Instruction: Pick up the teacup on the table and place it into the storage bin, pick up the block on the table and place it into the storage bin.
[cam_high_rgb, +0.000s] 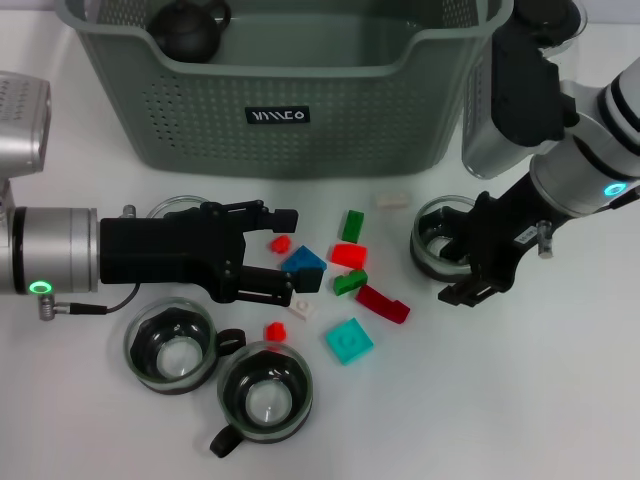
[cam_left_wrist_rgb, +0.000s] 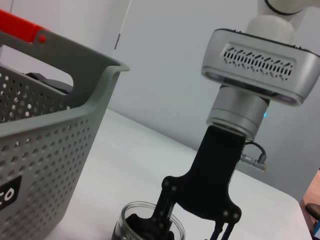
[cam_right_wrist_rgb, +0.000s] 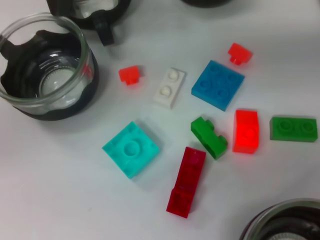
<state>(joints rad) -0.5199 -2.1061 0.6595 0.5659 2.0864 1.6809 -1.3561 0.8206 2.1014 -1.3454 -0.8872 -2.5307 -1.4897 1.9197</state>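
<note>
Teacups of clear glass with black bases stand on the white worktop (cam_high_rgb: 560, 420): one at the right (cam_high_rgb: 440, 238), two at the lower left (cam_high_rgb: 172, 345) (cam_high_rgb: 265, 392), and a fourth partly hidden behind your left arm (cam_high_rgb: 172, 208). Your right gripper (cam_high_rgb: 478, 262) sits at the right-hand teacup; the left wrist view shows its black jaws reaching down to the rim, one seemingly inside the glass and one outside, a pinch on the wall that suits a cup standing upright with its mouth open. They have not yet closed on it. Your left gripper (cam_high_rgb: 285, 258) lies low over the worktop, its jaws spread wide, pointing at the scattered blocks: a blue square plate (cam_right_wrist_rgb: 218, 84), a teal square (cam_right_wrist_rgb: 131, 149), a white two-stud piece (cam_right_wrist_rgb: 169, 87), a dark red bar (cam_right_wrist_rgb: 186, 181), two green pieces (cam_right_wrist_rgb: 208, 137) (cam_right_wrist_rgb: 293, 128) and small red ones (cam_right_wrist_rgb: 246, 130). The blocks lie between the two arms, so either can reach them.

The storage bin (cam_high_rgb: 300, 110), grey-green with perforated walls, stands at the far side of the worktop, its handle dip facing you; a dark teapot-like vessel (cam_high_rgb: 188, 28) already rests inside. Its small black label (cam_high_rgb: 278, 116) bears white lettering that you cannot read reliably.
</note>
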